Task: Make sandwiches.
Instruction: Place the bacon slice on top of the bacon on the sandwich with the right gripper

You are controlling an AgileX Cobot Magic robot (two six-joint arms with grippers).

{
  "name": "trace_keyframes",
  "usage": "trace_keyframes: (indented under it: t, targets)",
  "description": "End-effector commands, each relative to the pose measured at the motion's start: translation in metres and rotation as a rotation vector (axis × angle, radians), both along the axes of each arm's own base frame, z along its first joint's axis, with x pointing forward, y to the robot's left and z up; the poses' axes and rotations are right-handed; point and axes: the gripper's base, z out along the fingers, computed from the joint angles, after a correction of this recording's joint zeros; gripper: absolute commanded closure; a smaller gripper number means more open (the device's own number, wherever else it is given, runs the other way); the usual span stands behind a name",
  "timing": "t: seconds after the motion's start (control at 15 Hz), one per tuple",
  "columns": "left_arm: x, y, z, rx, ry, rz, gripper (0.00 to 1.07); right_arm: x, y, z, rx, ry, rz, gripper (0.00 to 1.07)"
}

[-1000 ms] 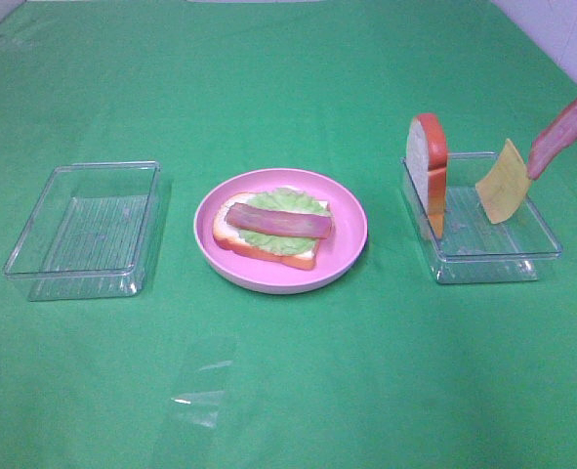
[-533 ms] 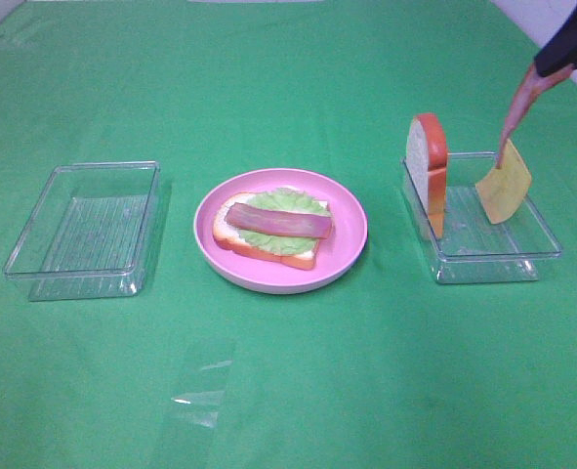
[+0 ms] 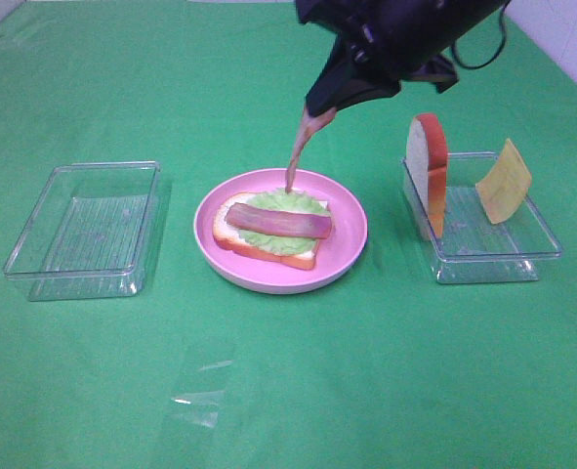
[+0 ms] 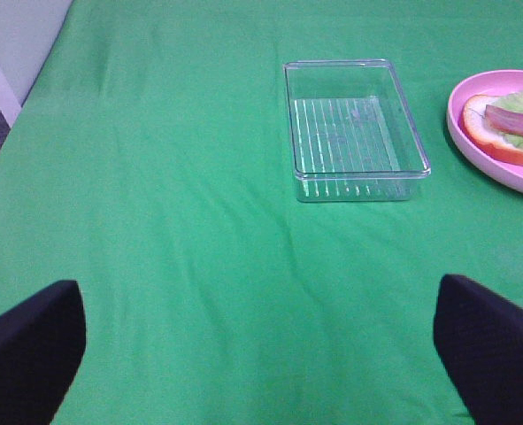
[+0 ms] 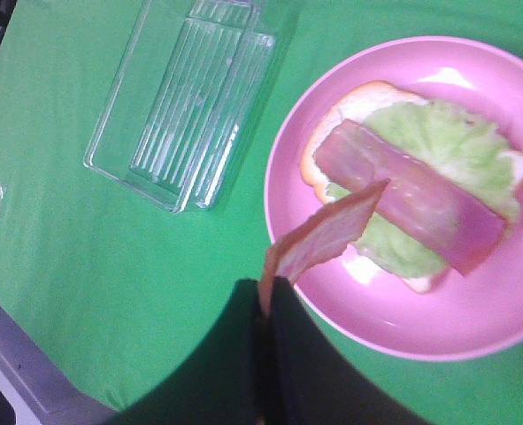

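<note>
Only left wrist view shows left gripper (image 4: 261,350), jaws wide, empty; right gripper (image 3: 319,106) clamps bacon strip (image 3: 296,156) over 12 o'clock edge of pink plate (image 3: 351,234); sandwich (image 3: 268,241) on plate. Two bacon strips, two clear trays (image 3: 81,281).

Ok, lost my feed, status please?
Right gripper shut on reddish-brown bacon strip, dangling over half-built bread-lettuce-bacon sandwich on pink round plate. Left gripper open, empty. Nothing blocking.

Creased green cloth (image 3: 268,88) covers the whole desk (image 3: 366,401) under soft, even light; a pale wall (image 3: 573,34) stands beyond its far corner.
</note>
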Motion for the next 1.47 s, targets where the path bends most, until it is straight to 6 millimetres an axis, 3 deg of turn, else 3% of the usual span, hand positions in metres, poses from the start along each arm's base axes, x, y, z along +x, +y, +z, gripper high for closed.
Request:
trace_keyframes:
  t: [0.07, 0.27, 0.6, 0.8, 1.0, 1.13, 1.47]
  targets:
    - [-0.002, 0.000, 0.000, -0.002, -0.019, 0.005, 0.06, 0.008, 0.027, -0.025, 0.042, -0.006, 0.030, 1.07]
    - [-0.002, 0.000, 0.000, -0.002, -0.019, 0.005, 0.06, 0.020, 0.042, -0.056, 0.102, 0.028, 0.016, 1.07]
    - [-0.002, 0.000, 0.000, -0.002, -0.019, 0.005, 0.06, 0.052, 0.060, -0.064, 0.225, -0.008, -0.048, 1.07]
    - [-0.002, 0.000, 0.000, -0.003, -0.019, 0.005, 0.06, 0.059, 0.063, -0.078, 0.207, 0.007, -0.050, 1.07]
    - [-0.002, 0.000, 0.000, -0.003, -0.019, 0.005, 0.06, 0.061, 0.051, -0.096, 0.010, -0.015, -0.025, 1.07]
    - [-0.002, 0.000, 0.000, -0.003, -0.019, 0.005, 0.06, 0.063, 0.032, -0.107, -0.230, -0.003, -0.089, 1.07]
    - [-0.002, 0.000, 0.000, -0.003, -0.019, 0.005, 0.06, 0.063, 0.023, -0.111, -0.339, 0.001, -0.110, 1.07]
